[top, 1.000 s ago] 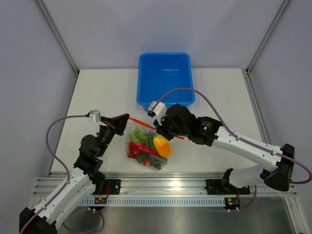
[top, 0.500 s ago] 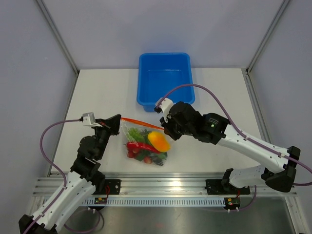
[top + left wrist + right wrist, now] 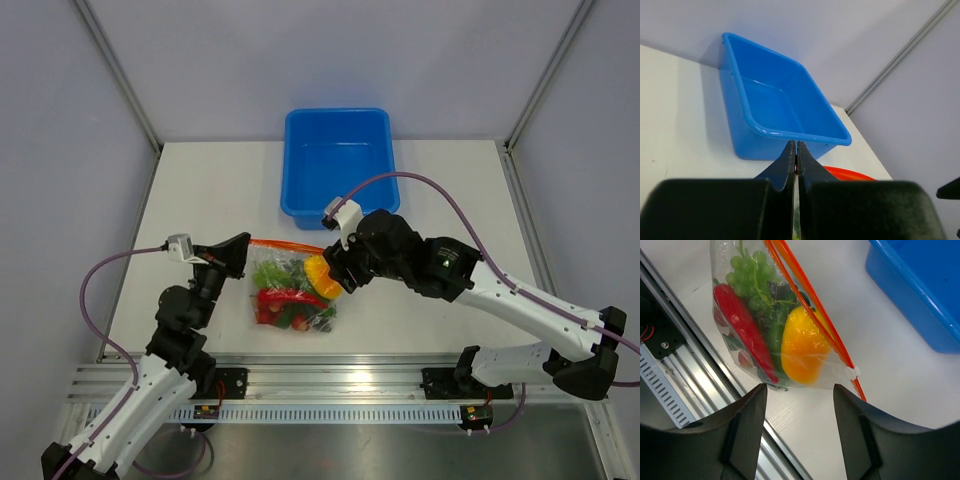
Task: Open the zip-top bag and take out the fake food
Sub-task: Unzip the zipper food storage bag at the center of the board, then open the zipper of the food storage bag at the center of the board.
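The left gripper's (image 3: 795,148) jaws are pressed together, and a red sliver of the zip strip (image 3: 810,310) is pinched between them. The right gripper's (image 3: 799,390) jaws are held spread over the right end of the zip-top bag (image 3: 765,315), near the white slider tab (image 3: 854,372) and apparently clear of it. The bag hangs above the tabletop (image 3: 200,190) between both grippers, nearer than the blue tub (image 3: 785,105), with the fake food (image 3: 802,347) packed inside. Opening is judged to be largely done, since the mouth appears open. Next, the fake food would need to be taken out. The pinch is shown by the left wrist view and from the top, the tab only by the right wrist view, and the overall layout only from the top.
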Tool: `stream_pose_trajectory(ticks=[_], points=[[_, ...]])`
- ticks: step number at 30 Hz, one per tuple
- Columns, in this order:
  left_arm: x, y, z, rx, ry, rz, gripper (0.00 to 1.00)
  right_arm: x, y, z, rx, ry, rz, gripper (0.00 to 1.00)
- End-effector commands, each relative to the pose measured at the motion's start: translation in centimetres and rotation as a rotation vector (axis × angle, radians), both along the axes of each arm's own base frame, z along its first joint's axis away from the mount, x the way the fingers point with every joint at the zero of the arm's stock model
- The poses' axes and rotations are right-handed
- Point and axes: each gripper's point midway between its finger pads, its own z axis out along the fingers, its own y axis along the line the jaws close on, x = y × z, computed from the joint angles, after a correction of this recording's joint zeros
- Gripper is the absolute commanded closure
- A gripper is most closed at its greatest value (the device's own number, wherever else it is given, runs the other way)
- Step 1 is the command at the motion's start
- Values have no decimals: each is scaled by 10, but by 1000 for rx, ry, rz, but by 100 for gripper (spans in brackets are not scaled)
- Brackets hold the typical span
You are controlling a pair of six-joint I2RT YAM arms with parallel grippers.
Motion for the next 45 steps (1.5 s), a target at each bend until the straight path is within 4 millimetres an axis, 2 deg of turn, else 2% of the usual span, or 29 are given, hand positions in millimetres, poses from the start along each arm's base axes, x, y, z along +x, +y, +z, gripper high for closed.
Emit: stream_pose_trajectory(ticks=[1,8,14,18,24,30,34,35,37,38,41,42,45], points=[[-13,-8,40,-16,-183,-68,100,7,18,25,123,-93,37,37],[-21,-22,49,15,-247,-153,100,11,41,28,170,-186,147,39],[-22,-23,51,23,-254,-158,100,15,59,31,207,-229,203,41],[-22,-26,50,28,-254,-173,100,12,70,23,191,-186,238,43],[-23,-28,52,25,-257,-181,100,19,84,4,154,-150,238,44],[-22,-27,52,25,-250,-179,100,23,87,-1,143,-149,230,45],[-23,-28,52,25,-254,-183,100,29,84,1,146,-176,197,42],[-24,-28,52,26,-254,-185,100,29,84,0,145,-174,197,45],[-23,-27,52,26,-252,-179,100,28,85,0,141,-161,204,58],[-23,-27,51,26,-249,-179,100,28,85,-2,137,-154,203,69],[-23,-27,53,23,-251,-180,100,27,86,-6,123,-139,206,77],[-22,-27,51,26,-245,-180,100,27,87,-5,125,-140,206,86],[-23,-27,52,27,-242,-180,100,26,88,-7,124,-128,211,100]])
